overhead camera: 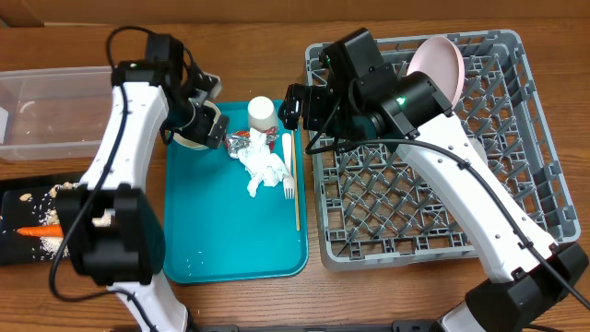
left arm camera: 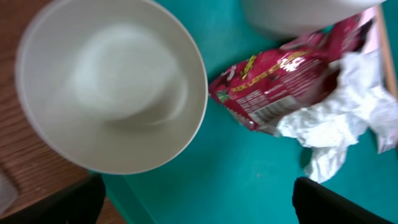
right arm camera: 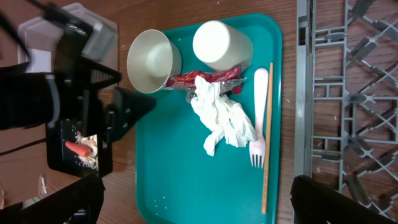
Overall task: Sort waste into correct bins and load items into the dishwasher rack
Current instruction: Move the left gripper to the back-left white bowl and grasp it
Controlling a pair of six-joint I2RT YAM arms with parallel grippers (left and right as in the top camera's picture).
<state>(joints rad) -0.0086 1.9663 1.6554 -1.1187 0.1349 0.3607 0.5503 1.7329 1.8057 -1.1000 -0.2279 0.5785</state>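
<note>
overhead shows the wooden surface with the grey dishwasher rack filling the right half of the frame. just left of it, in the middle, lies the teal tray. the clear tub sits at upper left, and the black tray is near it at lower left.

the left fingers stand wide apart with nothing between them, above the teal tray's upper left corner. the right fingers are spread wide too and hold nothing, over the gap between teal tray and rack at upper centre.

the pale pink plate stands tilted on edge among the pegs in the rack's upper part. a white bowl, mouth up and empty, sits at the teal tray's upper left corner, its rim reaching past the tray's edge. the small white cup stands near the tray's upper edge, right of the bowl.

below the cup lies the crumpled white napkin, touching the red-and-silver wrapper at its upper left. the thin wooden stick and the white fork lie side by side along the tray's right edge. the orange carrot and the beige scraps lie in the black tray.
</note>
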